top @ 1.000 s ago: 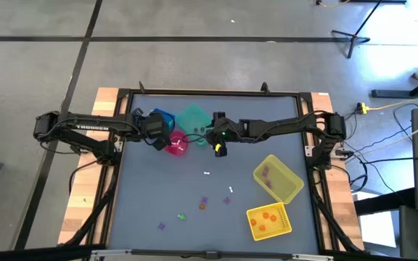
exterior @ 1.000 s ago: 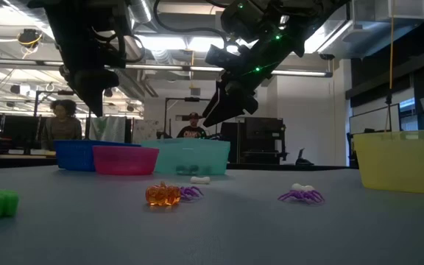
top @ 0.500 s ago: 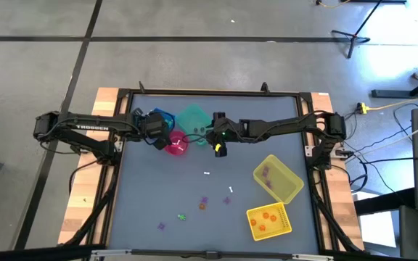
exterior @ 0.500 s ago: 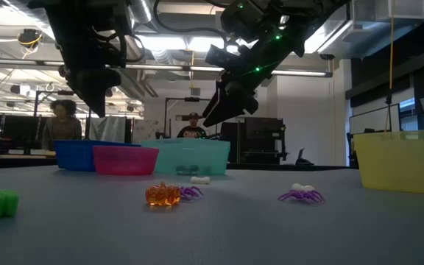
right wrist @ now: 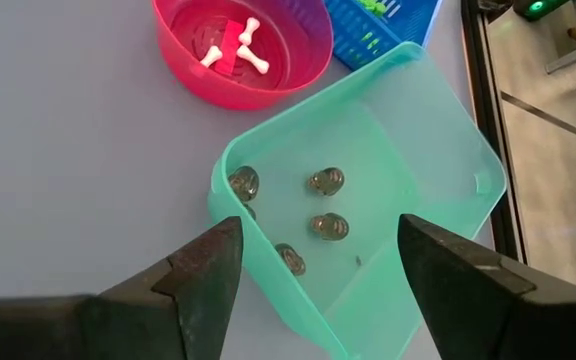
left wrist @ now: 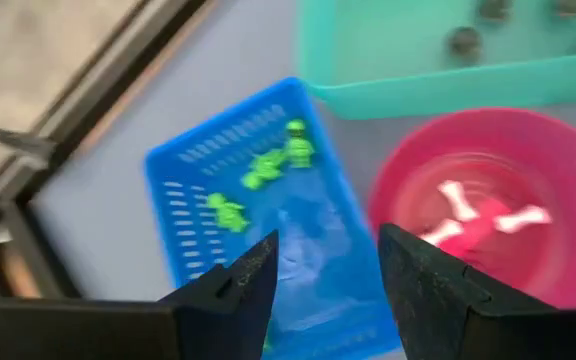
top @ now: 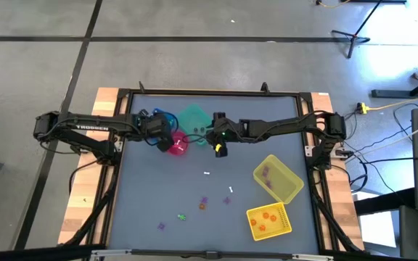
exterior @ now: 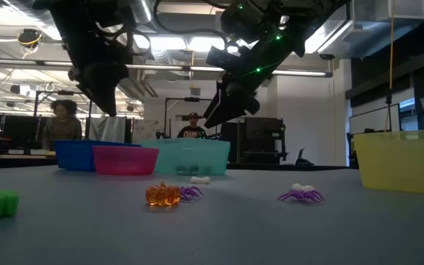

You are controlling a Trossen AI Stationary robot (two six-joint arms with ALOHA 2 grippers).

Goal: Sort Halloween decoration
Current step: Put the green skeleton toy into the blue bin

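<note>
From above, your left gripper (top: pixel 167 135) hangs over the blue slotted plastic basket (top: pixel 162 117) and round pink plastic bowl (top: pixel 178 144), and the right gripper (top: pixel 220 147) sits at the teal plastic bin's (top: pixel 192 120) four o'clock corner. Small loose Halloween trinkets (top: pixel 203 201) lie at six o'clock of the bins.

At table height, an orange plastic pumpkin (exterior: pixel 162 194) touches a purple plastic spider (exterior: pixel 191 193).

Your left wrist shows parted, empty fingers (left wrist: pixel 230 290) above green figures (left wrist: pixel 268 165) and white bones (left wrist: pixel 468 210).

Your right wrist shows released fingers (right wrist: pixel 203 275) over grey skulls (right wrist: pixel 325 182).
</note>
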